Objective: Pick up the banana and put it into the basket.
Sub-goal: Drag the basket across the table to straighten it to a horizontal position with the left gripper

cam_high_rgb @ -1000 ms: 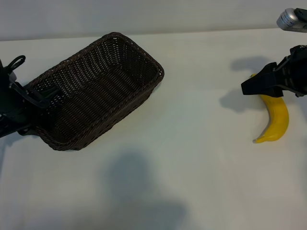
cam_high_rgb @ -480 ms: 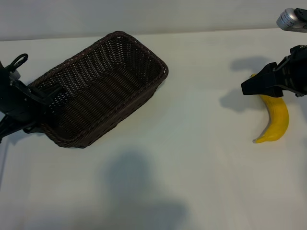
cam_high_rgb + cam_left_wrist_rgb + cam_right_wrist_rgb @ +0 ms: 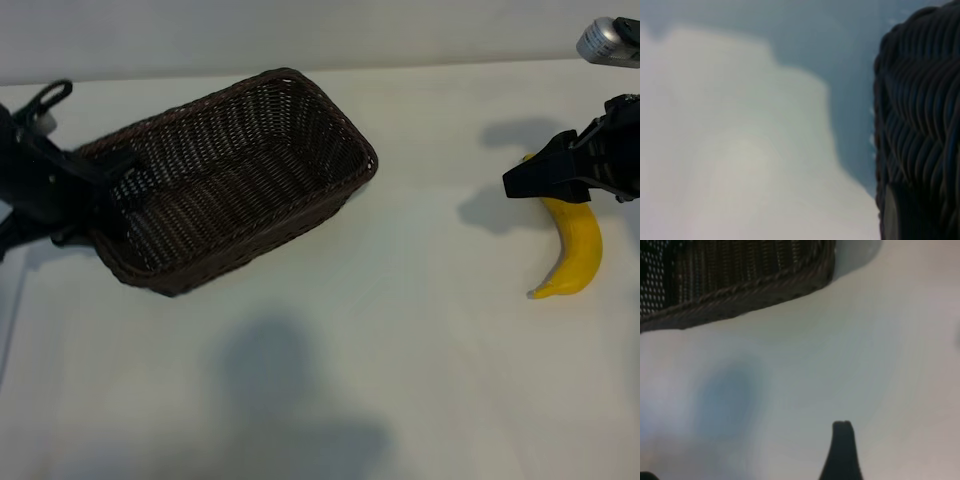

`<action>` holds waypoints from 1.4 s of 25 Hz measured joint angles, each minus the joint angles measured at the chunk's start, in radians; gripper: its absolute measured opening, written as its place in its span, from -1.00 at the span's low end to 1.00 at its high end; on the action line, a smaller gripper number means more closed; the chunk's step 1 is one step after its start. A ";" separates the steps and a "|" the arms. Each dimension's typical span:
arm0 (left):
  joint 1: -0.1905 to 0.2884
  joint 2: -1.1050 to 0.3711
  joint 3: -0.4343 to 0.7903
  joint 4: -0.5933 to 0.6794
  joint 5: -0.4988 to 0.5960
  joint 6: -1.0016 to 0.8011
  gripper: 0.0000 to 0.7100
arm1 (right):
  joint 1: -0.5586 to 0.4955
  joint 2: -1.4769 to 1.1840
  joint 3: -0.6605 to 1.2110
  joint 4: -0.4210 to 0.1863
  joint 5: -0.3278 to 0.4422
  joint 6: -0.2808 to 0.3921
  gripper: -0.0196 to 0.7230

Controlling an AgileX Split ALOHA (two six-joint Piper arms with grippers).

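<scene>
While the banana (image 3: 577, 243) lay on the table just under the right gripper's (image 3: 520, 183) spread jaws, not picked up, the left gripper (image 3: 98, 200) pinched the far-off basket's (image 3: 250, 180) rim.

White table (image 3: 400, 340), a soft shadow (image 3: 290, 400) near its front edge. Silver object (image 3: 608, 40) at the far right corner.

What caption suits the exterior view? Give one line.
Left gripper grips the basket end; right gripper hovers over the banana.
</scene>
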 joint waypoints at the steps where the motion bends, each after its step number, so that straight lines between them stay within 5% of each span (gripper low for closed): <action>1: 0.000 0.001 -0.020 0.002 0.017 0.021 -0.56 | 0.000 0.000 0.000 0.000 0.000 0.000 0.63; 10: 0.000 0.006 -0.197 -0.028 0.119 0.338 -0.56 | 0.000 0.000 0.000 -0.001 0.000 0.000 0.63; 17: 0.000 0.014 -0.214 -0.151 0.170 0.568 -0.56 | 0.000 0.000 0.000 -0.001 0.000 0.000 0.63; 35: -0.038 0.147 -0.224 -0.282 0.188 0.621 -0.56 | 0.000 0.000 0.000 -0.002 0.002 0.000 0.63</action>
